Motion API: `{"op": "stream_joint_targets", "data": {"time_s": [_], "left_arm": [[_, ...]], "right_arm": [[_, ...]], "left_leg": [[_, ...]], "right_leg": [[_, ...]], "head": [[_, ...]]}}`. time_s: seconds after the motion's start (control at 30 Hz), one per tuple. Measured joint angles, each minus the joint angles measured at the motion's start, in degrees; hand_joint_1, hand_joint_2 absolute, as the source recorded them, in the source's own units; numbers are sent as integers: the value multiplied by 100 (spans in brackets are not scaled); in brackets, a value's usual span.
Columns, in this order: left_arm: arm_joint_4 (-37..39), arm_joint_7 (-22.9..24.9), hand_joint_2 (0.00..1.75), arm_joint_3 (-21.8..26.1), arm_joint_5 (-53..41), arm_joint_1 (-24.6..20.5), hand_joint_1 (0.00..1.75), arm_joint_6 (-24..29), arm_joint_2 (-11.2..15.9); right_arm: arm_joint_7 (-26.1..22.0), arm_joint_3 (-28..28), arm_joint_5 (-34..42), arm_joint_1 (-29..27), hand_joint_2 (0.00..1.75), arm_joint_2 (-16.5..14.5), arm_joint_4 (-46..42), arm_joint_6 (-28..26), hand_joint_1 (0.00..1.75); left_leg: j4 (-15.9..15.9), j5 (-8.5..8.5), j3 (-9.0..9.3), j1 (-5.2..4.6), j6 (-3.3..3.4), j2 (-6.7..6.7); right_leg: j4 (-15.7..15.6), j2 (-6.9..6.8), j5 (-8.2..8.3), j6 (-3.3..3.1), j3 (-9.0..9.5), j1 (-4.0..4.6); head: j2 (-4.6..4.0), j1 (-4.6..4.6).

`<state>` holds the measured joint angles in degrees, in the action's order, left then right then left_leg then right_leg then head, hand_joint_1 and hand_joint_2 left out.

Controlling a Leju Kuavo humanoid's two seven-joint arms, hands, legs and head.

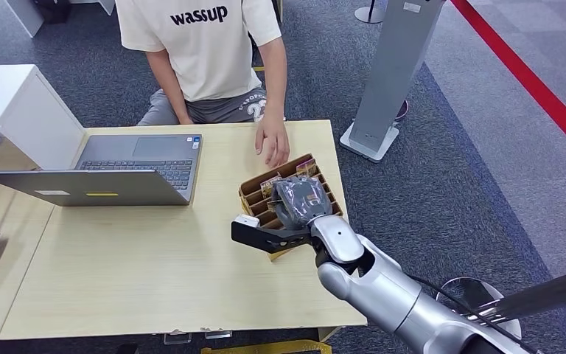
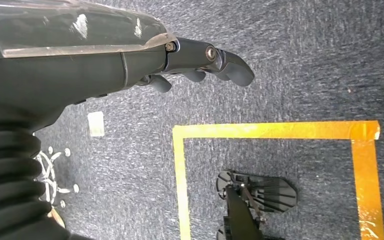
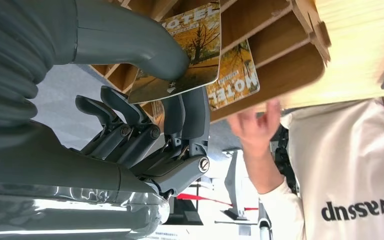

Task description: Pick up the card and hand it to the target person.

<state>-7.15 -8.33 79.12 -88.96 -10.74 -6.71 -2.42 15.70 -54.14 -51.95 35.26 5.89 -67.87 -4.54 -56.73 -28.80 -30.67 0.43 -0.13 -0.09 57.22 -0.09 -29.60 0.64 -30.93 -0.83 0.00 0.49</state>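
Right hand (image 3: pixel 145 100) pinches card (image 3: pixel 190 50), "HOTEL" end outward.

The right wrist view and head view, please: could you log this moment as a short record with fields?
Right hand: thumb and fingers pinch a yellow tree-print HOTEL card at the rack
Second HOTEL card: in a slot of the brown slotted wooden rack
Left hand: holds nothing, fingers apart, above grey carpet
Person's hand: raised above the pale wooden table beside the rack
Open grey laptop: on the table
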Motion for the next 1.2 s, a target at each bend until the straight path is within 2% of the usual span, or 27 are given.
{"op": "stream_joint_targets", "data": {"time_s": [0.23, 0.57, 0.77, 0.97, 1.1, 1.17, 1.2], "left_arm": [[0, 31, 175, 2, -4, 42, 0, 29, 0], [0, 31, 175, 4, -12, 66, 0, 66, -1], [0, 52, 175, 7, -51, 64, 0, -32, -2], [0, 162, 175, 8, -44, 56, 0, -259, -5], [1, 215, 175, 11, -21, 49, 0, -370, -8], [2, 237, 175, 14, -10, 47, 0, -427, -11], [2, 245, 175, 16, -5, 46, 0, -469, -12]], "right_arm": [[155, 140, -214, 57, 175, 101, -732, -67, 175], [94, 252, -582, 75, 175, 187, -1540, -391, 175], [-159, 255, -1058, 46, 175, 197, -1691, -1134, 175], [-365, 256, -1741, -16, 175, 198, -1629, -2313, 175], [-380, 261, -2080, -26, 175, 197, -1501, -2780, 175], [-392, 263, -2132, -26, 175, 193, -1418, -2901, 120], [-404, 264, -2136, -25, 175, 189, -1373, -2949, 80]], "left_leg": [[0, 0, 1, 0, 0, 0], [0, 0, 1, 0, 0, 0], [0, 0, 1, 0, 0, 0], [0, 0, 1, 0, 0, 0], [0, 0, 1, 0, 0, 0], [0, 0, 0, 0, 0, 0], [0, 0, 0, 0, 0, 0]], "right_leg": [[0, 0, 0, 0, 0, 0], [0, 0, 0, 0, 0, 0], [0, 0, 0, 0, 0, 0], [0, 0, 0, 0, 0, 0], [0, 0, 0, 0, 0, 0], [0, 0, 0, 0, 1, 0], [0, 0, 0, 0, 1, 0]], "head": [[0, -3], [0, 0], [0, -2], [0, -1], [0, -1], [0, -1], [0, -1]]}}
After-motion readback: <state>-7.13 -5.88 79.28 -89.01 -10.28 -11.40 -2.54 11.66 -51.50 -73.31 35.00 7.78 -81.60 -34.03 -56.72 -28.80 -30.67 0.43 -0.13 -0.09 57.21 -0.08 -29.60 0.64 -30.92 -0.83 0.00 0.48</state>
